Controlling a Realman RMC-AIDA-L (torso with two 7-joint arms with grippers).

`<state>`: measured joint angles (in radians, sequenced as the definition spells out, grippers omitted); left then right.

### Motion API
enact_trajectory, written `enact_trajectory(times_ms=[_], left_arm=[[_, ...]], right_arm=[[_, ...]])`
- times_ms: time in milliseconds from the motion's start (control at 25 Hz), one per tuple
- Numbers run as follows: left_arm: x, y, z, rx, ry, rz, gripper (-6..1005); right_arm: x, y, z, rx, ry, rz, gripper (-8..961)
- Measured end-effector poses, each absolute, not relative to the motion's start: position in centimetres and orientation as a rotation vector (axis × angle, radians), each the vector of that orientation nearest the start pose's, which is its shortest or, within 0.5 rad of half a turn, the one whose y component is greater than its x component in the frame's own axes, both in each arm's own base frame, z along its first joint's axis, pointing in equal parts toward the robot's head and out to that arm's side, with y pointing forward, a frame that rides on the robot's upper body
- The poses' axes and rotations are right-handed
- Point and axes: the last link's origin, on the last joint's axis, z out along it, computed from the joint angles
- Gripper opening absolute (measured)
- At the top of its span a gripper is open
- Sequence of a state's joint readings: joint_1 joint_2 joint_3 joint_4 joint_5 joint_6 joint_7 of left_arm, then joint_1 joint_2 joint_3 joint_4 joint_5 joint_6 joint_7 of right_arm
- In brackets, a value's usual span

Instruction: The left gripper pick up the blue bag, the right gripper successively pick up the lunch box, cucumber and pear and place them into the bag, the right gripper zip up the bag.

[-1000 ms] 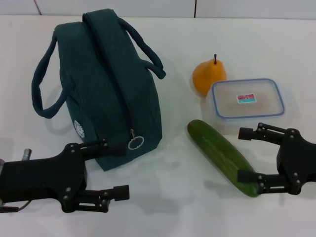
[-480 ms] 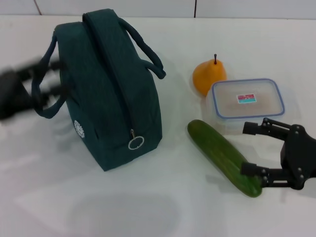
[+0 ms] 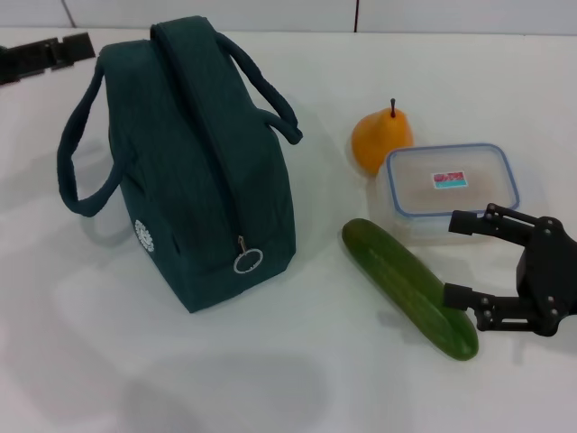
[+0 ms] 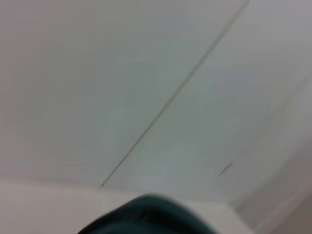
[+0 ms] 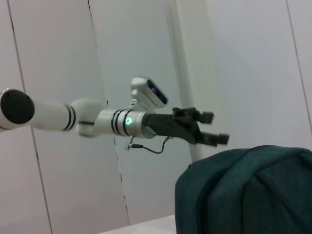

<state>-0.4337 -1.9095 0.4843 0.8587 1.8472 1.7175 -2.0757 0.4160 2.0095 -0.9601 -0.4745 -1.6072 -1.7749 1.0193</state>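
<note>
— While the blue bag (image 3: 194,162) is sitting upright on the white desk (image 3: 297,361) exactly where it sat a second ago, what is differing?

— The left gripper (image 3: 56,50) is showing at the far left corner of the desk beyond the bag, whereas a second ago it was hovering in the air near the zipper ring (image 3: 247,262). From the right wrist view it is hanging in the air above the bag's top, fingers (image 5: 217,138) apart and holding nothing.

— And the right gripper (image 3: 469,257)?

— It is hovering slightly nearer the right edge than before, fingers spread, one at the front of the lunch box (image 3: 453,190) and one by the near end of the cucumber (image 3: 407,287), clamping neither.

— Where are the things lying?

— The cucumber is lying diagonally just in front of the lunch box; the pear (image 3: 381,137) is standing touching the box's far left corner, stem up. None has shifted. The bag's zipper is running closed along its top.

— The room?

— Pale panelled walls with thin dark seams are standing behind the desk.
</note>
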Motion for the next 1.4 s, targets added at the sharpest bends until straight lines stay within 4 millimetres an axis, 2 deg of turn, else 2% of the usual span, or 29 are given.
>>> enact_trajectory(times_ms=[120, 360, 840, 1160, 1400], left_arm=[[-28.5, 33.5, 14.9, -2.247, -1.452, -0.850, 838], [-27.4, 33.4, 14.5, -2.234, -1.584, -0.754, 830], [-24.2, 33.8, 13.3, -2.320, -1.580, -0.612, 815], [-24.4, 34.4, 12.0, -2.296, -1.604, -0.461, 805], [-24.7, 34.6, 11.2, -2.321, -1.486, -0.443, 797]], right_arm=[[26.2, 27.4, -0.1, -2.762, 0.263, 1.091, 871], [26.4, 27.7, 0.6, -2.725, 0.260, 1.092, 870], [26.6, 28.0, 1.1, -2.704, 0.246, 1.081, 870], [26.8, 28.1, 1.0, -2.695, 0.240, 1.064, 870], [27.1, 28.0, 1.1, -2.690, 0.237, 1.055, 869]])
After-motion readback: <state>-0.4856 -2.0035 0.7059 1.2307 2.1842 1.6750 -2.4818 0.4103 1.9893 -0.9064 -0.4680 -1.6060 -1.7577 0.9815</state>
